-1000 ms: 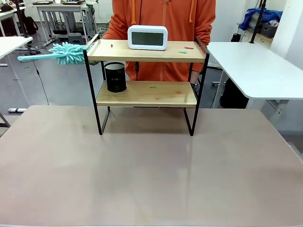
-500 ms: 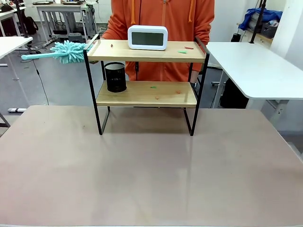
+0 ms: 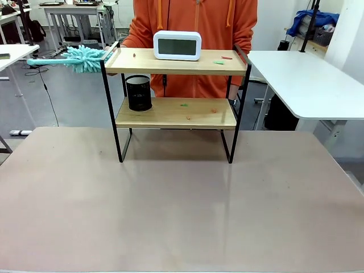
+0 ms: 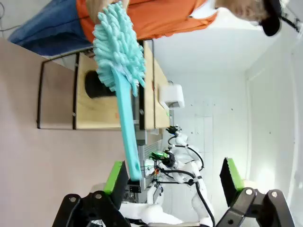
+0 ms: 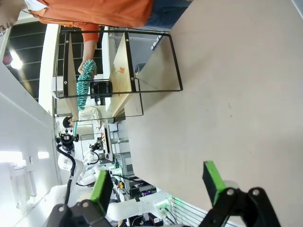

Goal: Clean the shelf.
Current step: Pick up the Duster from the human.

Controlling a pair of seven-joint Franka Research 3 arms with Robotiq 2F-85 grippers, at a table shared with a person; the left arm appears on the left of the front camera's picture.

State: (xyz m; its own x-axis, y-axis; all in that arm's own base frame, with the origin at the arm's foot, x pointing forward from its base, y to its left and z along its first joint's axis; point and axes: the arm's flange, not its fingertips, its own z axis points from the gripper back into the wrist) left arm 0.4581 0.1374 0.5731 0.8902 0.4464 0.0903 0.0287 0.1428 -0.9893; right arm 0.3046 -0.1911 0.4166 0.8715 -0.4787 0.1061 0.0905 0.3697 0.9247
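Front view: duster [image 3: 85,58] higher than before, head by the shelf's [image 3: 170,116] top-left corner.
Left tool [image 4: 173,165]: jaws wide, empty.
Right tool [image 5: 157,171]: jaws wide, empty.

The tip of the long-handled teal duster [image 4: 118,52] with a fluffy head lies a little ahead of the left gripper's [image 4: 174,163] jaws, not yet between them. Its head covers most of the round black mesh cup [image 4: 92,86] straight ahead of those jaws. The picture's bottom edge cuts off this gripper and the right gripper [image 5: 156,169] below the fingers. Far ahead of the right jaws, the person's hand [image 5: 88,51] on the duster head is too small to show its grip. The coloured scraps [image 3: 219,61] on the small two-tier wooden shelf [image 3: 170,114] in its black metal frame are too small to identify.
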